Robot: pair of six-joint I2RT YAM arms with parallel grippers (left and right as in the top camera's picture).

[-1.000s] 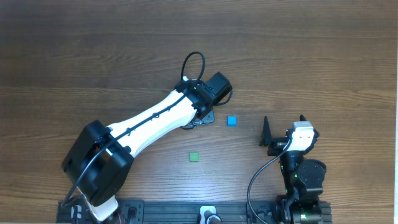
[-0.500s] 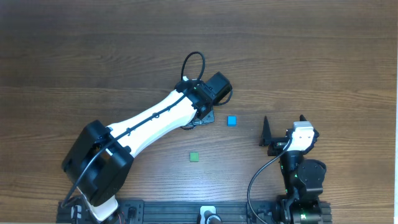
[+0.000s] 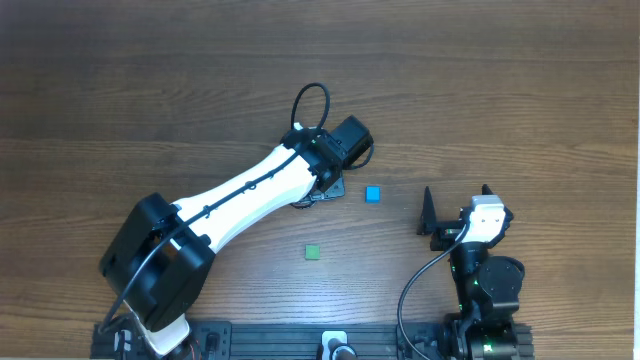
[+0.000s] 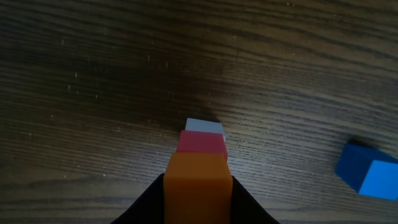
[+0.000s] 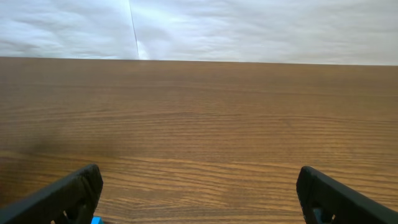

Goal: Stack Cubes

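Observation:
My left gripper [image 4: 198, 202] is shut on an orange cube [image 4: 198, 185]. The cube sits directly over a red cube [image 4: 202, 142], which in turn sits on a pale grey cube [image 4: 204, 126] on the wooden table; I cannot tell whether orange touches red. Right of this stack lies a blue cube [image 4: 368, 172], also visible from above as the blue cube [image 3: 373, 193]. A green cube [image 3: 312, 252] lies nearer the arm bases. The left arm's wrist [image 3: 335, 150] covers the stack from above. My right gripper [image 3: 455, 210] stands open and empty right of the blue cube, its fingers [image 5: 74, 193] spread wide.
The wooden table [image 3: 500, 90] stretches bare around the cubes. A black cable loop [image 3: 312, 105] rises from the left wrist. A white wall [image 5: 249, 28] stands beyond the table's far edge.

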